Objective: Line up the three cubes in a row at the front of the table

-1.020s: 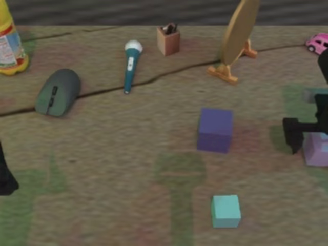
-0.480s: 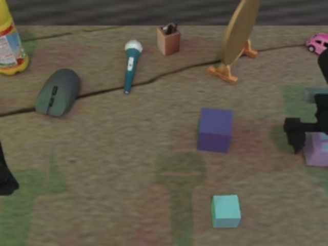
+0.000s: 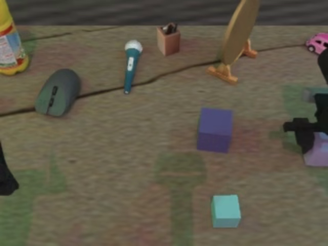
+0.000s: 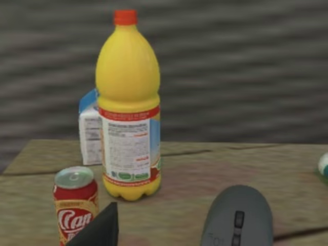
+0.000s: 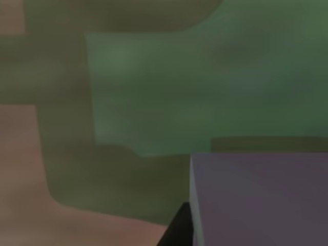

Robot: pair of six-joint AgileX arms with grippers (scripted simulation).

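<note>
The right gripper is sitting at the table's right edge, directly over the pale lilac cube, with its dark fingers touching or just above the cube's top. Whether it is clenched on the cube cannot be told: the far side runs out of the top view. In the right wrist view the lilac cube is filling the lower corner, and one dark fingertip is lying right against its edge.

The dark purple cube is resting right of centre, well apart from the gripper. The small teal cube is sitting nearer the front edge, in front of the purple one.

The left gripper is parked at the left edge, only partly showing; finger state cannot be told.

Along the back: a yellow bottle, a grey mouse, a teal microphone, a brown holder, a wooden stand and a pink toy car. The left wrist view is also showing a red can and a carton beside the bottle.
</note>
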